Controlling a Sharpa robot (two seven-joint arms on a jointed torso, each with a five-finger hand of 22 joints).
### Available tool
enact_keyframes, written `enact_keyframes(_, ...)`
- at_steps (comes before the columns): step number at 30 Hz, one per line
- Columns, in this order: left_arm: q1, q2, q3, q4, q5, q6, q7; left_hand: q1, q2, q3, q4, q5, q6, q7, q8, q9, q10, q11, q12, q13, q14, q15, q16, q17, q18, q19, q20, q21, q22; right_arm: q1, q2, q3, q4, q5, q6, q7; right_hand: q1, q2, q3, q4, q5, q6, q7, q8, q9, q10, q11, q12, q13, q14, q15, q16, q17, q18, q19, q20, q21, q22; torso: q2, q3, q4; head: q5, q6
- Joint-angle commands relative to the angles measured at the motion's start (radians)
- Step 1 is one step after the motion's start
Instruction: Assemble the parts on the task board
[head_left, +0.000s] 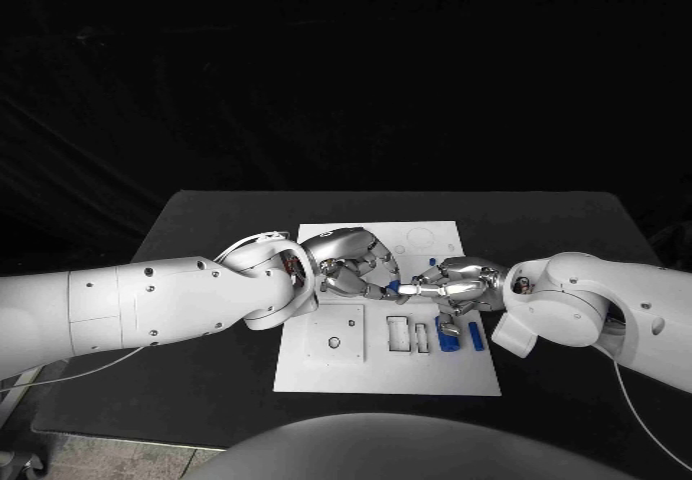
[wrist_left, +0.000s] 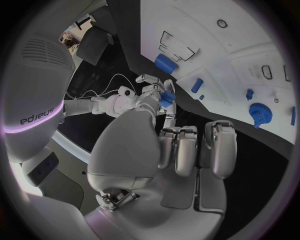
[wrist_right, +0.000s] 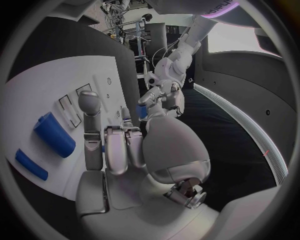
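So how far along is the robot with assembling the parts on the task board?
Early, by the look of it. Nothing looks finished: the rectangular slots on the task board stand empty. In hand: the left hand and right hand meet above the board around a small blue part; which one holds it is unclear. Left: a blue cylinder and blue bar lie loose, and the blue gear waits too.

I see my right hand (wrist_right: 125, 145) above the task board (wrist_right: 50, 90), fingers curled, meeting the left hand (wrist_right: 164, 90) around a small blue part (wrist_right: 142, 111). Two blue parts (wrist_right: 55, 134) lie on the board beside it.
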Motion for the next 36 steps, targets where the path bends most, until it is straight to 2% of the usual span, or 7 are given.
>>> enact_keyframes(1, -0.001, 0.003, 0.0, -0.001, -0.008, 0.026, -0.005, 0.005, 0.001, 0.0, 0.005, -0.006, 0.017, -0.014, 0.003, 0.001, 0.083, -0.006, -0.006, 0.248, 0.105, -0.001, 0.002, 0.263, -0.013, 0.075, -0.005, -0.002, 0.249, -0.001, 0.0, 0.0, 0.002, 0.0, -0.013, -0.004, -0.002, 0.015, -0.005, 0.003, -0.002, 0.008, -0.001, 0.011, 0.004, 0.047, 0.006, -0.006, 0.194, 0.051, 0.008, -0.003, 0.047, 0.004, -0.004, 0.004, -0.006, -0.002, 0.0, -0.0001, -0.0002, 0.0, 0.0)
enact_keyframes(14, -0.002, 0.008, 0.0, -0.003, -0.012, 0.031, -0.009, 0.006, 0.001, 0.0, 0.005, -0.006, 0.017, -0.014, 0.003, 0.0, 0.081, -0.006, -0.007, 0.247, 0.105, -0.001, 0.002, 0.263, -0.013, 0.074, -0.005, -0.003, 0.249, -0.001, 0.006, 0.0, 0.004, 0.045, -0.021, -0.005, 0.008, 0.034, -0.001, 0.009, 0.051, -0.011, -0.002, 0.04, 0.016, 0.043, 0.005, -0.009, 0.19, 0.049, 0.007, -0.006, 0.042, 0.006, -0.009, 0.004, -0.02, -0.007, 0.0, 0.0, 0.0006, 0.002, 0.0)
enact_keyframes(21, -0.002, 0.012, 0.0, -0.006, -0.013, 0.032, -0.009, 0.007, 0.001, 0.0, 0.005, -0.006, 0.018, -0.014, 0.002, 0.0, 0.081, -0.006, -0.008, 0.247, 0.105, -0.001, 0.002, 0.263, -0.013, 0.074, -0.005, -0.003, 0.249, -0.001, 0.012, 0.0, 0.009, 0.064, -0.014, -0.018, 0.05, 0.033, 0.019, -0.015, 0.137, -0.022, -0.003, 0.065, 0.024, 0.038, 0.003, -0.011, 0.186, 0.048, 0.006, -0.007, 0.04, 0.008, -0.012, 0.003, -0.031, -0.011, 0.0, 0.0, 0.0, 0.004, 0.0)
enact_keyframes(30, -0.003, 0.016, 0.0, -0.008, -0.013, 0.038, -0.008, 0.008, 0.002, 0.001, 0.005, -0.007, 0.017, -0.014, 0.002, 0.0, 0.08, -0.007, -0.008, 0.247, 0.105, -0.001, 0.002, 0.263, -0.013, 0.074, -0.004, -0.003, 0.249, -0.001, 0.018, 0.0, 0.01, 0.067, -0.017, -0.023, 0.082, 0.034, 0.04, -0.037, 0.149, -0.021, -0.006, 0.084, 0.031, 0.035, 0.002, -0.013, 0.183, 0.046, 0.005, -0.009, 0.036, 0.009, -0.015, 0.003, -0.041, -0.014, 0.0, -0.0001, 0.0005, 0.005, 0.0)
enact_keyframes(36, -0.003, 0.016, 0.0, -0.008, -0.013, 0.044, -0.007, 0.008, 0.002, 0.001, 0.005, -0.007, 0.017, -0.014, 0.002, 0.0, 0.08, -0.007, -0.008, 0.247, 0.105, -0.001, 0.002, 0.263, -0.013, 0.074, -0.004, -0.003, 0.249, -0.001, 0.018, 0.0, 0.01, 0.068, -0.03, -0.019, 0.121, 0.038, 0.08, -0.067, 0.165, -0.01, -0.013, 0.121, 0.045, 0.034, -0.003, -0.013, 0.183, 0.046, 0.001, -0.01, 0.036, 0.01, -0.016, -0.001, -0.043, -0.014, 0.0, -0.0002, 0.0001, 0.006, 0.0)
